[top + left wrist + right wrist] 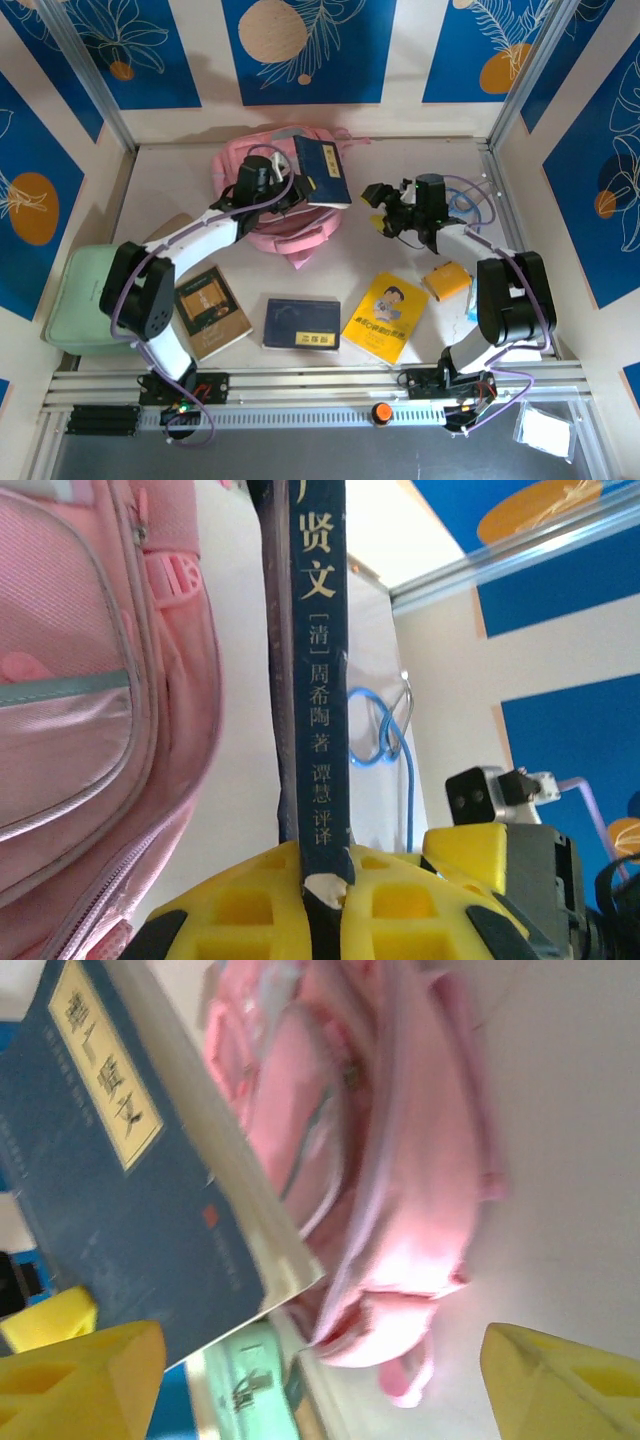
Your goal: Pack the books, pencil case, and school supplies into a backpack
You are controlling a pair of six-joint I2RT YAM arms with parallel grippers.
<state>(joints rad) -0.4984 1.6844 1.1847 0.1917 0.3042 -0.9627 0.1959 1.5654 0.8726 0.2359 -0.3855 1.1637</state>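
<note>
Top external: mint box [85, 300] left; navy book [322, 170] overlapping backpack [233, 158].

Overhead view bright, sharp; soft shadows on pale surface [350, 260]. Right wrist view motion-blurred, pink fabric backpack [420, 1160] glaring. Left wrist view crisp on thin navy book [318, 730].

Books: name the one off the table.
The navy book pinched in the left tool by the backpack; the other navy book, yellow book and brown book lie flat.

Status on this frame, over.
Left gripper shut on navy book, held up at pink backpack. Right gripper open, holding nothing. Brown book, second navy book, yellow book on table. Nothing seen in the way.
</note>
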